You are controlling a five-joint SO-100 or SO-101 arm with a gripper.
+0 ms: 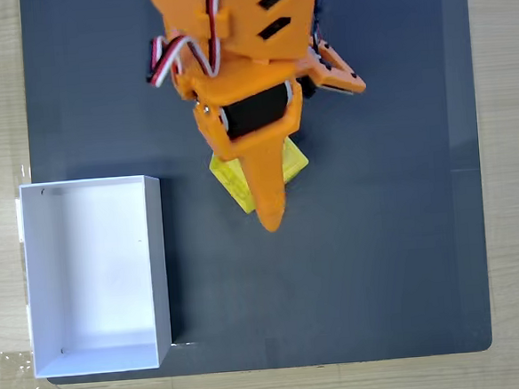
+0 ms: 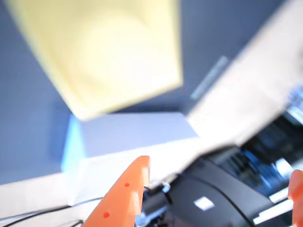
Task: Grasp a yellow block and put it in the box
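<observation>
Orange plastic pincer [image 1: 270, 213] sits right over the bright yellow plastic cube [image 1: 229, 180], lifted above the dark grey mat [image 1: 380, 266] covering the surface; cube shows on both sides of the near finger, rotated diagonal to the mat edges. Can't tell if the jaws are clenched on it; wrist view is blurred, cube [image 2: 113, 52] fills the top. White open thin-walled box [image 1: 96, 275] lies to the left and slightly lower in the fixed view, so that's the carry direction.
</observation>
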